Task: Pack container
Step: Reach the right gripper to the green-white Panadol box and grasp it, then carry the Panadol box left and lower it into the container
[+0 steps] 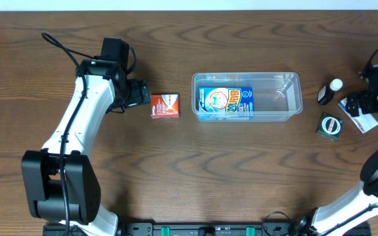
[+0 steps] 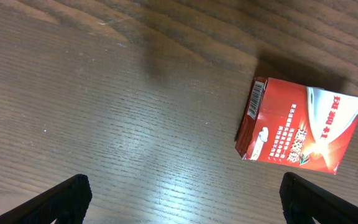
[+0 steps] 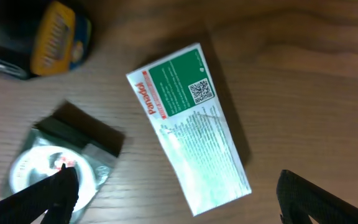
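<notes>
- The container (image 1: 282, 98) lies at the middle of the table, a little toward the far edge, with its long sides running left to right.
- A blue packet (image 1: 225, 101) lies flat inside it at the left end. The right half of the tub is bare.
- A red box (image 1: 165, 105) (image 2: 300, 127) lies on the wood just left of the container, not touching it, with its printed face up.
- The left gripper (image 1: 143, 94) (image 2: 185, 199) hovers just left of the red box, jaws spread wide and holding nothing. From its wrist we see bare wood between the fingers and the box off to one side.
- Near the right edge three small things lie close together: a dark bottle (image 1: 331, 91) (image 3: 55, 37) with a white cap, a dark square pack (image 1: 331, 125) (image 3: 61, 165) with a round disc in it, and a white box (image 1: 361, 120) (image 3: 188, 127) with a green label.
- The right gripper (image 1: 367, 99) (image 3: 173, 199) hangs over that cluster, jaws wide and empty. From its wrist we see the white box lying askew below it and the pack by one finger.
</notes>
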You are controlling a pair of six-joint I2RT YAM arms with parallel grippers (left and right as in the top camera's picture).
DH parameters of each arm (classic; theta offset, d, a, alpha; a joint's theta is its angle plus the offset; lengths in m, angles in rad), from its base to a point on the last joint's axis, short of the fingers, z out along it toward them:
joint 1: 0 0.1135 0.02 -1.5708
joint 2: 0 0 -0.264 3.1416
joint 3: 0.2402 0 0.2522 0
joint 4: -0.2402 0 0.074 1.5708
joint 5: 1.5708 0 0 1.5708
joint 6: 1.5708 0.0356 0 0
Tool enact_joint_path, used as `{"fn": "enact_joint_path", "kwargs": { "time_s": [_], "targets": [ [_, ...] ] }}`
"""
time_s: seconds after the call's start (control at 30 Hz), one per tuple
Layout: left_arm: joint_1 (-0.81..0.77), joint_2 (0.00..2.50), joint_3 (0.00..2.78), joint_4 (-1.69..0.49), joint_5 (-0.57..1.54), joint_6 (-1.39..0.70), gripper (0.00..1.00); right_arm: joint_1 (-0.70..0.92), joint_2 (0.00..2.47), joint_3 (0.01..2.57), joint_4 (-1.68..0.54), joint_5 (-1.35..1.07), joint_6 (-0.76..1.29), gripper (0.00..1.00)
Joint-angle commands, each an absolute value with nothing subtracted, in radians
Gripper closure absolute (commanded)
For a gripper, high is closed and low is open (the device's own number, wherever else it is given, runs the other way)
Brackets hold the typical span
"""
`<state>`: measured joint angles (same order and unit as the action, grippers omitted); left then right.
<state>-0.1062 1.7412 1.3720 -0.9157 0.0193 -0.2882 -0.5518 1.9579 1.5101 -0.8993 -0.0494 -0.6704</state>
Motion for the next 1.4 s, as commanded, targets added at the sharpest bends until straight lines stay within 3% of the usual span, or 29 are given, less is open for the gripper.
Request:
{"fn": "enact_joint_path", "kwargs": {
  "time_s": [0.0,0.53,0.6,0.67,0.73,0.83,1.07,1.37],
  "targets": [
    [-0.101,1.745,1.370,-0.916,0.011,-0.282,0.02,-0.570,1.991,1.526,-0.873,-0.036,-0.757,0.01],
    [-0.101,1.745,1.361,-0.896,0.011,-0.282,0.02,-0.597,2.135,1.526,-0.813,-0.087,-0.810,0.01],
    [-0.101,1.745,1.361,-0.896,0.011,-0.282,0.02,-0.596,2.138,1.526,-0.803,-0.087,-0.809,0.08],
    [-0.101,1.745,1.361,-0.895,0.011,-0.282,0.02,-0.596,2.138,1.526,-0.796,-0.086,-0.809,0.32],
    [-0.101,1.745,1.361,-0.895,0.011,-0.282,0.02,-0.596,2.138,1.526,-0.791,-0.086,-0.809,0.48],
    [-0.101,1.745,1.361,-0.895,0.011,-0.282,0.02,-0.596,2.138,1.526,-0.776,-0.078,-0.781,0.57],
    [-0.101,1.745,1.361,-0.891,0.011,-0.282,0.02,-0.596,2.121,1.582,-0.795,-0.075,-0.683,0.62],
    [-0.101,1.745,1.361,-0.888,0.011,-0.282,0.02,-0.562,1.932,1.842,-0.975,-0.123,-0.576,0.62]
  ]
}}
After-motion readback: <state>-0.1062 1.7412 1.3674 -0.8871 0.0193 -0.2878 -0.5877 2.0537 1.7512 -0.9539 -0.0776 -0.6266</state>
